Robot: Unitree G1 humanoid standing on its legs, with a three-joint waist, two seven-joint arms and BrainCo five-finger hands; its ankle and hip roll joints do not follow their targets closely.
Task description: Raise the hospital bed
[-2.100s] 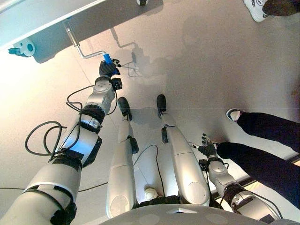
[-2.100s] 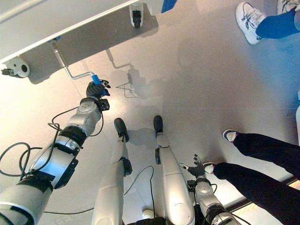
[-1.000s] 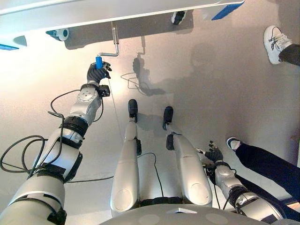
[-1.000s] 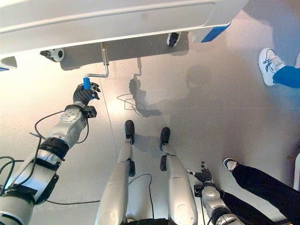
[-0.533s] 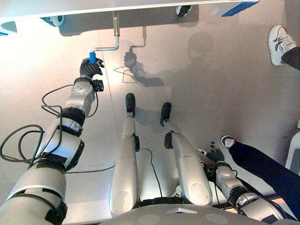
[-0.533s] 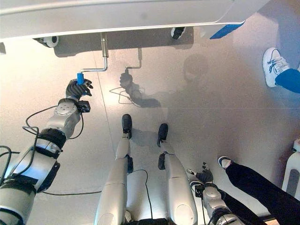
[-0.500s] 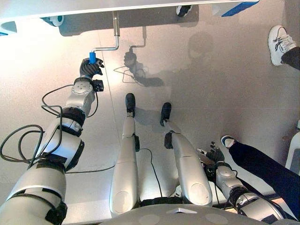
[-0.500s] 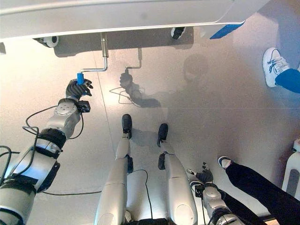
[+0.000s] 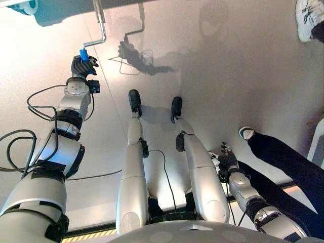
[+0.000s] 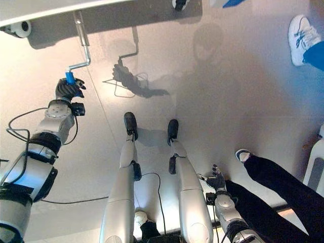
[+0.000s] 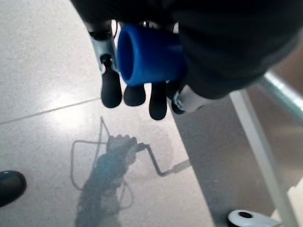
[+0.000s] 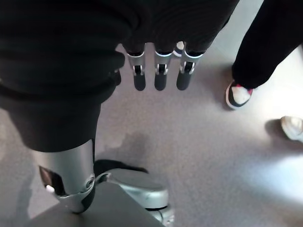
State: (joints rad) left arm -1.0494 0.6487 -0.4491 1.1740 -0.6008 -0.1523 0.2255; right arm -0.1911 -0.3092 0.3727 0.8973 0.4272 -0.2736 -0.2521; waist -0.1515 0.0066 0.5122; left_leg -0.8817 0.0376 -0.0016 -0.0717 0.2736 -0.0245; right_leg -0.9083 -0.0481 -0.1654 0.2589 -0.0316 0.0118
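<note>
You're in the middle of the cranking step here. Your left hand [image 9: 82,66] is up in the upper left of the frame with its fingers [image 11: 111,92] wrapped round the blue handle [image 9: 83,53] of the bed crank [image 9: 100,31]. The left wrist view backs that up: the blue grip sits right inside the curl of the hand, so you've got a proper hold on it.

The crank itself is a bent metal rod that runs from the blue handle up to the underside of the bed [image 10: 45,9], which only pokes in along the top edge of the frame, with a caster wheel [image 10: 21,28] in the upper left corner.

Your right hand [image 10: 217,182] is just hanging low at the lower right with its fingers [image 12: 160,72] straight and relaxed, holding nothing. A person's dark trouser legs [image 9: 283,162] and shoe [image 9: 246,132] are close beside it, so mind that side.

For the next move, I'd say keep the grip snug and sweep the handle round in a full circle about the rod's axis. No way to tell from here how far the bed has come up, so go by feel.
</note>
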